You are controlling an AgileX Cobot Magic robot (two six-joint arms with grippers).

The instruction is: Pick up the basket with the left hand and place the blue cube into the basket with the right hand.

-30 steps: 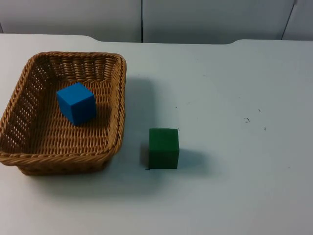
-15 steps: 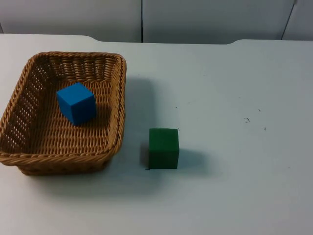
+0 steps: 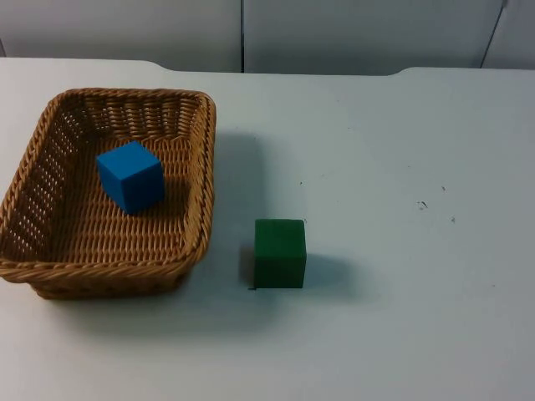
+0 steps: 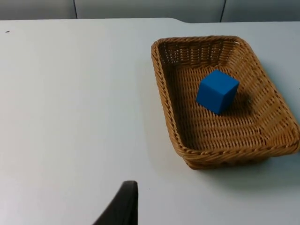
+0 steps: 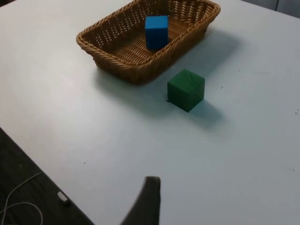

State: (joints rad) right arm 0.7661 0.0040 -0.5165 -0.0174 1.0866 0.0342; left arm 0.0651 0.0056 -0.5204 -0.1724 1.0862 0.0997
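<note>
Blue cube (image 3: 129,176) sits inside the wicker basket (image 3: 33,209) on the white surface (image 3: 401,167), green cube (image 3: 280,252) just beside the basket's right wall, apart from it; both arms wait pulled back above the surface, jaws' state can't be told for either.

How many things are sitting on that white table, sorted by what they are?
Baskets: 1, the woven basket
Blue cubes: 1, the blue cube, lying inside the basket
Green cubes: 1, the green cube, on the table beside the basket
Total: 3
</note>
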